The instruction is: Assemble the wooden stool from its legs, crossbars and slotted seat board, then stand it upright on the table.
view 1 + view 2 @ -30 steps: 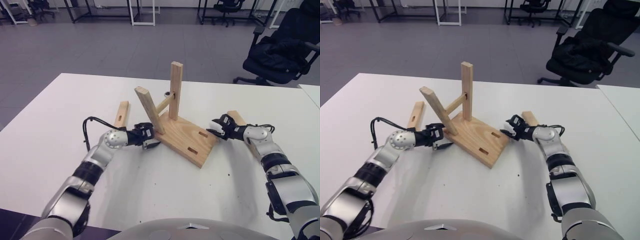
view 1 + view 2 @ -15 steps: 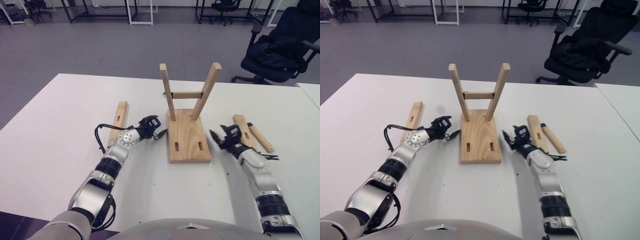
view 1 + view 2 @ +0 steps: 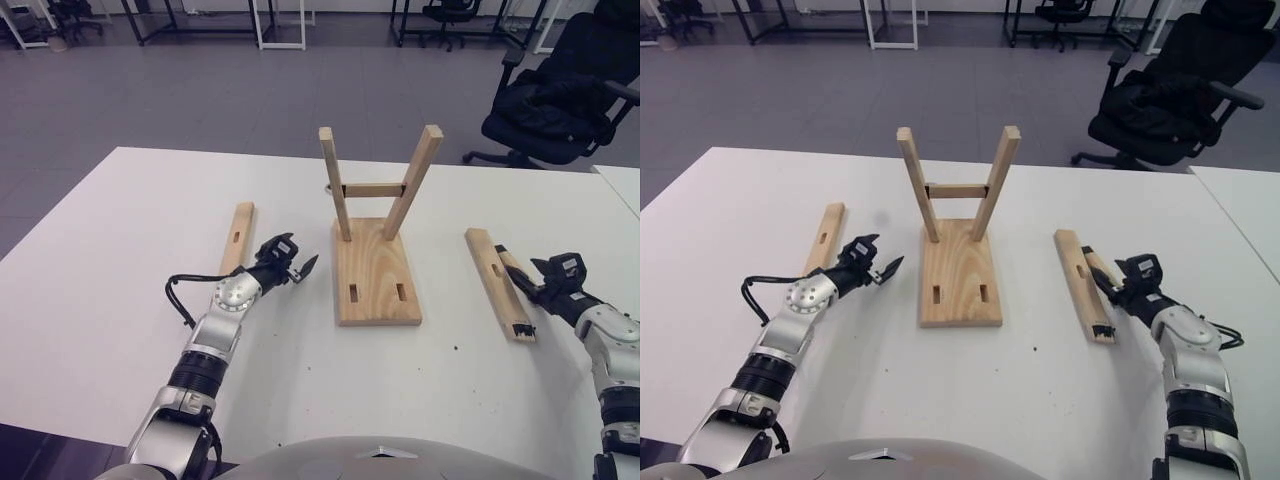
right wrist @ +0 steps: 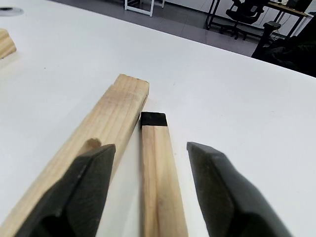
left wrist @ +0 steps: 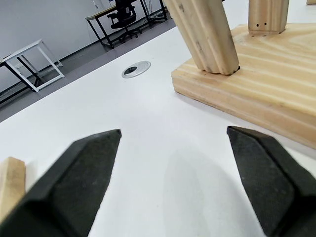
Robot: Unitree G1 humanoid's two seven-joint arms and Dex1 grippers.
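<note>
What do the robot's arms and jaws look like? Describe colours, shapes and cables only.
Both arms are silver-grey metal segments with rounded joint housings and black ribbed bands. The left arm has a black cable looping beside its wrist; the right arm has thinner black cable at its wrist. Each ends in matte black, wedge-shaped jaws with blunt tips.

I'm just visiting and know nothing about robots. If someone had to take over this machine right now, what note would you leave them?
Left gripper: open, empty, low over the table, between the loose left leg and the seat board.
Right gripper: open, fingers either side of the loose crossbar, not closed on it. A second loose leg lies right beside that bar.
Done: two legs stand in the seat board, joined by a fitted crossbar; the board lies flat.
Left: fit both loose legs into the two empty slots, add the crossbar, then turn the stool upright.
</note>
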